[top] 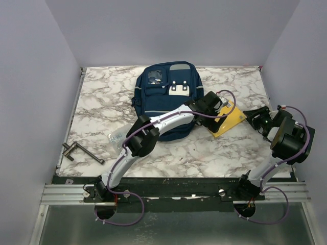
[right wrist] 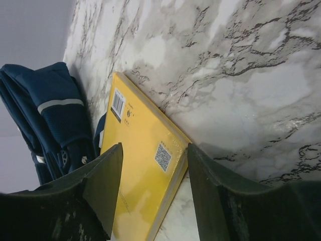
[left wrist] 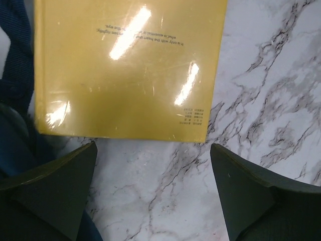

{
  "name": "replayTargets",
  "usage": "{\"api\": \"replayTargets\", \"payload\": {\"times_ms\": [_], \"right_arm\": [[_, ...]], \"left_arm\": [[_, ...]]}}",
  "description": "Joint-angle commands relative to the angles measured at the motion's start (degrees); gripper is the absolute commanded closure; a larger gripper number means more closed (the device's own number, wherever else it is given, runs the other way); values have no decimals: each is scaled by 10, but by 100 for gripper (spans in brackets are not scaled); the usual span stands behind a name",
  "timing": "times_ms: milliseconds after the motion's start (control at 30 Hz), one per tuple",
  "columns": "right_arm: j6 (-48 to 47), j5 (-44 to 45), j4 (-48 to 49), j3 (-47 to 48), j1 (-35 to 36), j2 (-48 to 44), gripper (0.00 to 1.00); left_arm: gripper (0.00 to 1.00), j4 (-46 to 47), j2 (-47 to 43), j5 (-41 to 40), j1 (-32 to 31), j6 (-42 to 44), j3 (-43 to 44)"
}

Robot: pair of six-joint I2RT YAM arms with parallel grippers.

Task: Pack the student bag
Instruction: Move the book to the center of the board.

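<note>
Along the near edge at 6 o'clock, a metal rail [top: 173, 193]. At 8 o'clock on the marbled surface [top: 102, 97], a metal T-handle [top: 82, 152]. At 3 o'clock, over a yellow book [left wrist: 130, 70], the left tool [left wrist: 153, 155]: gapes wide, holds nothing. Astride that book's corner, the right tool [right wrist: 153, 150]: stands part open; cannot tell whether gripping. At 12 o'clock, just beside the book, the student bag [top: 163, 94], lying flat. Beyond, plain lilac walls [top: 168, 30].
</note>
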Motion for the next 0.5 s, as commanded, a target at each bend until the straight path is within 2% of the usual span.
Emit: {"api": "replayTargets", "payload": {"times_ms": [0, 233, 400, 467], "right_arm": [[21, -58, 44, -4, 6, 13, 43], [52, -89, 62, -23, 13, -22, 44], [151, -145, 158, -56, 25, -30, 45], [164, -133, 142, -62, 27, -40, 48]], "left_arm": [[2, -87, 58, 63, -1, -23, 70], [2, -116, 81, 84, -1, -29, 87], [3, -118, 53, 79, -2, -20, 76], [3, -130, 28, 86, -2, -8, 77]]}}
